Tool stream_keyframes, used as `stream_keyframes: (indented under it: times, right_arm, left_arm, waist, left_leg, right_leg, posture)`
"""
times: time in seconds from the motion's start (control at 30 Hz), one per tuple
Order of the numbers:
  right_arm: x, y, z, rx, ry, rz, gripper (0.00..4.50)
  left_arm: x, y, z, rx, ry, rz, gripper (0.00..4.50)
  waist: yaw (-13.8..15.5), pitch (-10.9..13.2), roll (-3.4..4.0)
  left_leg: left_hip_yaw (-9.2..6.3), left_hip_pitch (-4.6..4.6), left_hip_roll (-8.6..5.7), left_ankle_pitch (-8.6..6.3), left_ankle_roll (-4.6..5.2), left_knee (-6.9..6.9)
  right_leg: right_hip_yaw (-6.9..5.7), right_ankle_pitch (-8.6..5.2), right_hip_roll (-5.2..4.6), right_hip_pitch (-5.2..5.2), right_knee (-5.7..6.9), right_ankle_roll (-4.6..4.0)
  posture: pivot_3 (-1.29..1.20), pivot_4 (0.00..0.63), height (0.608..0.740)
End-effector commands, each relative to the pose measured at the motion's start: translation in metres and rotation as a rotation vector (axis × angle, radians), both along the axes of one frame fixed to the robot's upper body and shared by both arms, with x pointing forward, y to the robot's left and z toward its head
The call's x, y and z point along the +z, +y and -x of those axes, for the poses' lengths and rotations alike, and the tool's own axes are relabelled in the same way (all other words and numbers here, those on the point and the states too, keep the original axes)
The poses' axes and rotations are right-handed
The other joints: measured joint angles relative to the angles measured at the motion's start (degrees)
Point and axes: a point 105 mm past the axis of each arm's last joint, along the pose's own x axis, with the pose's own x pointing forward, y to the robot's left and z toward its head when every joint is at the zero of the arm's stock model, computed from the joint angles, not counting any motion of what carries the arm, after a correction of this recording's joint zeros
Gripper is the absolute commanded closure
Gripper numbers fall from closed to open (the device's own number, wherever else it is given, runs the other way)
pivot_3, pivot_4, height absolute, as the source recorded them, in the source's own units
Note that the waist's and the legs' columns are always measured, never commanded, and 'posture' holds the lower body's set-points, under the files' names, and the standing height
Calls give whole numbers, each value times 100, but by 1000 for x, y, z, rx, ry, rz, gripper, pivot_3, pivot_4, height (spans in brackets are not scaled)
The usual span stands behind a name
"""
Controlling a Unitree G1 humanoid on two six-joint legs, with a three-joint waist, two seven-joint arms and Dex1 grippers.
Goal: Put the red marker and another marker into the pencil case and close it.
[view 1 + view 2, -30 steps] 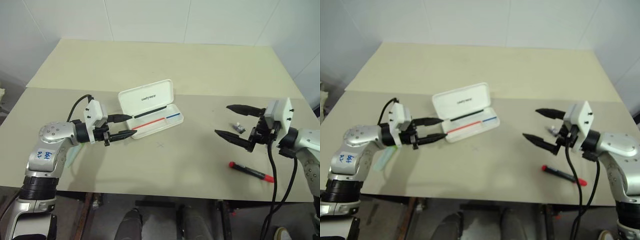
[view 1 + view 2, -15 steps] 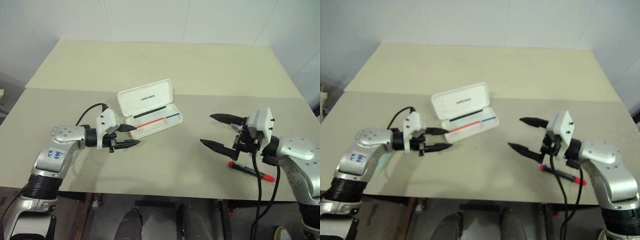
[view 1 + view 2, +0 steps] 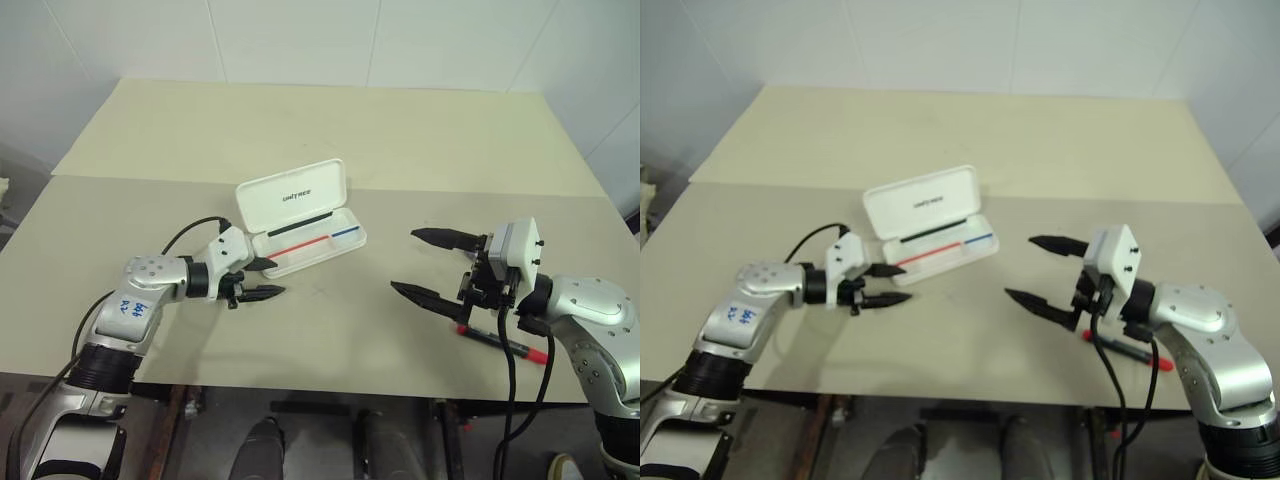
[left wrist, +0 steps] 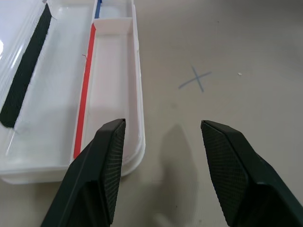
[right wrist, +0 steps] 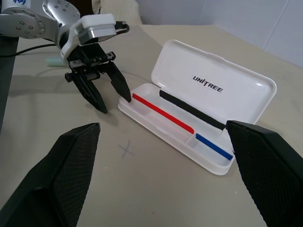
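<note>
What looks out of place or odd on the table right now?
Nothing is damaged or spilled. The pencil case lies open and empty, and the red marker lies apart from it on the table, under the right gripper.

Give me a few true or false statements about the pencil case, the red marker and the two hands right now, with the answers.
1. The pencil case lies open on the table. True.
2. The red marker is inside the case. False: it lies on the table, under the right hand.
3. The left hand sits near the case's end, holding nothing. True.
4. The right hand is shut. False: its fingers are spread wide.
5. The case's lid bears dark lettering. True.
</note>
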Motion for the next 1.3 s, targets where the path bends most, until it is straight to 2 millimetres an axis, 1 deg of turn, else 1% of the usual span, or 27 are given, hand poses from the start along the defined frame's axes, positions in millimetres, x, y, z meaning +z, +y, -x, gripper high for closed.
stream_keyframes:
  times: [0.03, 0.27, 0.3, 0.4, 0.53, 0.67, 0.87, 1.0, 1.17, 1.3]
  right_arm:
    - [11, 7, 8, 23, -53, -18, 0]
    - [16, 9, 10, 13, -79, -33, 0]
    - [17, 9, 11, 12, -83, -36, 0]
    - [19, 10, 12, 7, -94, -41, 0]
    - [21, 10, 12, 0, -103, -46, 0]
    - [22, 10, 12, -3, -107, -49, 0]
    - [20, 7, 11, -3, -93, -32, 0]
    - [18, 2, 12, -7, -76, -16, 0]
    - [16, -6, 14, -23, -58, 4, 0]
    - [16, -5, 14, -28, -56, -1, 0]
  left_arm:
    - [-3, -3, -2, -4, -7, -22, 1915]
    - [-7, -13, -10, -6, 11, -36, 1915]
    - [-8, -13, -13, 7, 16, -44, 2251]
    - [-8, -11, -17, 27, 19, -60, 3076]
    - [-7, -10, -18, 24, 25, -75, 4442]
    - [-7, -11, -19, 13, 29, -98, 4478]
    - [4, -16, -2, -135, 14, -146, 4478]
    - [7, -14, 6, -186, 12, -175, 4478]
    - [13, -6, 24, -234, 28, -228, 4478]
    - [17, -11, 30, -256, 9, -216, 4478]
  waist:
    - [0, 0, 0]
    - [-1, 0, 0]
    - [0, 0, 0]
    - [-23, 0, 0]
    - [-11, 0, 0]
    - [-4, -1, 0]
    - [-20, 0, 1]
    - [-6, 0, 0]
    - [-9, 0, 0]
    - [-8, 0, 0]
  left_leg:
    - [0, 0, 0, 0, 0, 0]
    - [0, 1, 0, 0, 0, 2]
    - [0, 1, 0, 0, 0, 3]
    - [0, 2, 0, 0, 0, 3]
    - [0, 3, 0, 0, 0, 0]
    - [0, 3, 0, 0, 0, 2]
    - [0, 3, 0, 0, 0, -1]
    - [0, -1, 0, -1, 2, -3]
    - [0, -2, 0, -2, 3, -4]
    - [0, -2, 0, -2, 3, -1]
  right_leg:
    - [0, 0, 0, 0, 0, 0]
    - [0, 1, 0, 0, 4, 2]
    - [0, 1, 0, 0, 4, 2]
    - [0, 1, 0, 0, 4, 3]
    - [0, 1, 0, 0, 5, 3]
    - [0, 2, 0, 0, 6, 4]
    - [0, 1, 1, -1, 6, 2]
    - [0, 0, 1, -2, 4, 2]
    - [0, 0, 1, -2, 1, 2]
    - [0, -6, 0, -2, 3, -10]
  posture:
    - [0, 150, 740]
    - [0, 150, 740]
    - [0, 150, 740]
    - [0, 150, 740]
    - [0, 150, 740]
    - [0, 150, 740]
    - [0, 150, 740]
    - [0, 150, 740]
    - [0, 150, 740]
    - [0, 150, 740]
